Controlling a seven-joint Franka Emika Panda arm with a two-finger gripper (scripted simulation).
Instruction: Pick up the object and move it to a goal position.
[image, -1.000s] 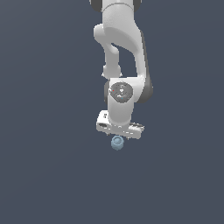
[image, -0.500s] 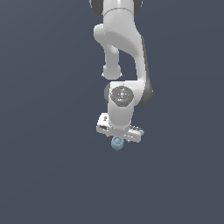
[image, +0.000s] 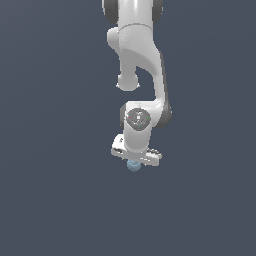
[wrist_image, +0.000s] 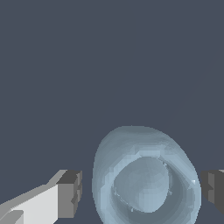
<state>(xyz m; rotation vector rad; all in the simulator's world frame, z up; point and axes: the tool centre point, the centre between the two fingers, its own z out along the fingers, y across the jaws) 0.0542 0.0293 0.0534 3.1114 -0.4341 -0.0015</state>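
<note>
Wrist view: I see the small pale blue-grey lumpy ball (wrist_image: 146, 177) between parted jaws, gaps either side; lifting remains.

- In the exterior view, the object (image: 133, 165) shows only as a small pale lump under the gripper (image: 134, 161); its upper part is hidden behind the gripper body, and its shape is too small to read.
- The fingers are not visible there, so contact cannot be told.
- The arm (image: 135, 50) is cut off by the top edge.
- In the wrist view, the object (wrist_image: 144, 179) is cut by the lower edge.
- One finger (wrist_image: 70, 193) shows partly; the other finger (wrist_image: 214, 189) is clipped by the frame's side.
</note>
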